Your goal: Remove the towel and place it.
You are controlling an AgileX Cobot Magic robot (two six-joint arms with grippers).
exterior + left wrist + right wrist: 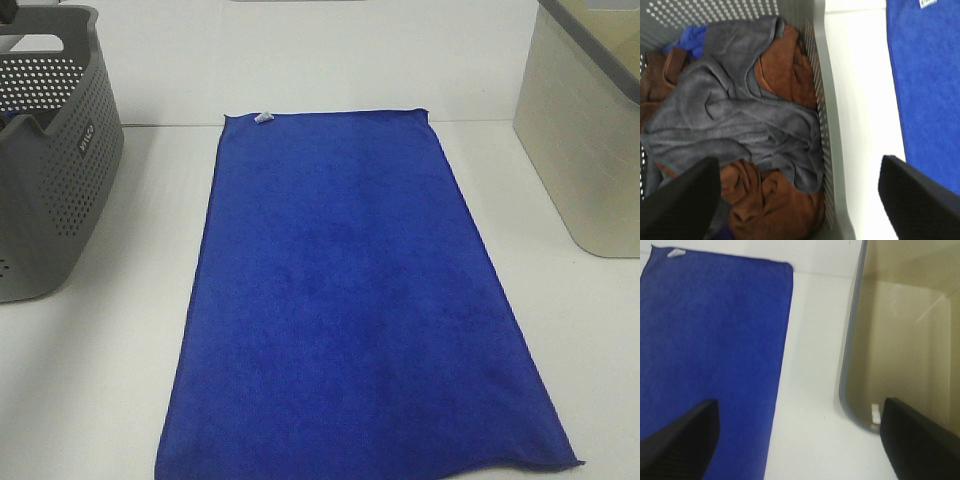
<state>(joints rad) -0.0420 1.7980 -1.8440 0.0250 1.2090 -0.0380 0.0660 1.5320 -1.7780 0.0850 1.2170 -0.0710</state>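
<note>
White table (90, 380) fills the exterior high view, running back to a pale wall. On it the towel (350, 300) lies spread flat and fully open, a long royal-blue rectangle down the middle, its near edge at the front of the view and its far edge close to the wall. 1 small whitish tag (263, 118) sits at the far-left corner.

To the left of the towel stands a grey perforated basket (50, 170), apart from the blue cloth with bare table between them. To the right, also apart from it, stands a beige bin (580, 150) with a grey rim.

Only a dark tip of the left gripper shows of the arms in the exterior high view, at the top-left corner. The left wrist view looks down into the grey basket, where a grey cloth (735, 120) lies crumpled over brown cloths (785, 70), with a scrap of another blue cloth (690, 40) at 1 corner. The left gripper (800, 200) hangs over the basket wall, its jaws spread wide with nothing between them.

The right gripper (800, 440) hovers over the bare strip of table between the towel and the beige bin, jaws likewise wide apart and holding nothing.
</note>
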